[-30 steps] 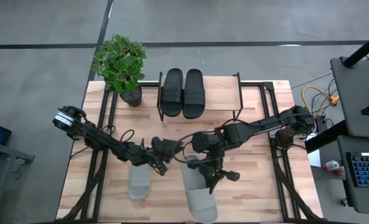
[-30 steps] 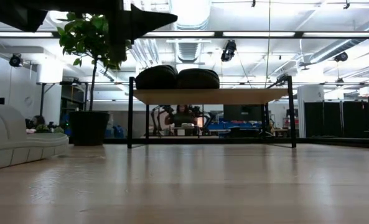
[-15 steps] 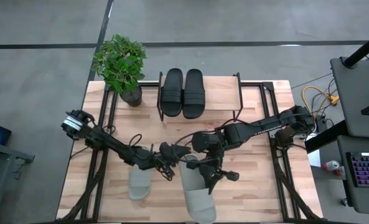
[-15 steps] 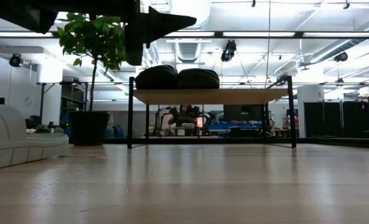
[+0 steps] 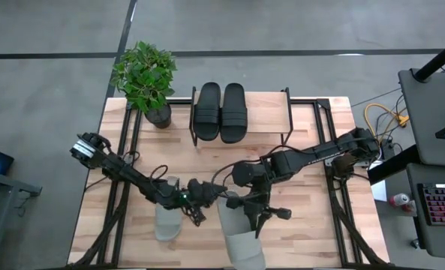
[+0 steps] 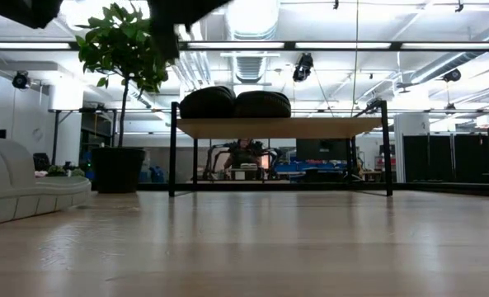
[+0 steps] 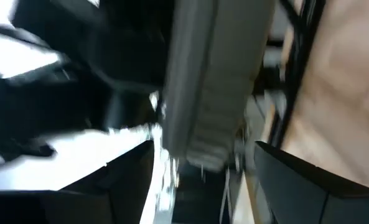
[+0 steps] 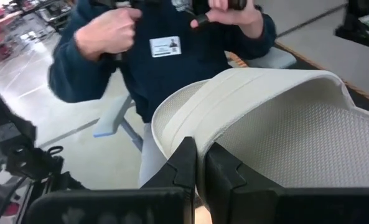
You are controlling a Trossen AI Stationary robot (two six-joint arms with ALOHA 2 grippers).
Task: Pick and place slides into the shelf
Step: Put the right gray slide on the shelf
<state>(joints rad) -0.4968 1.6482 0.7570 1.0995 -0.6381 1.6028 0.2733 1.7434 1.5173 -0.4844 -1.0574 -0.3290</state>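
Right hand (image 5: 254, 208) pinching pale slide's (image 5: 239, 231) strap, mid-table

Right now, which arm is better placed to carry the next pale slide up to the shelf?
Right. The right gripper is shut on the strap of the pale slide, while the left gripper only hovers beside it. The shelf has bare plank next to the black pair.
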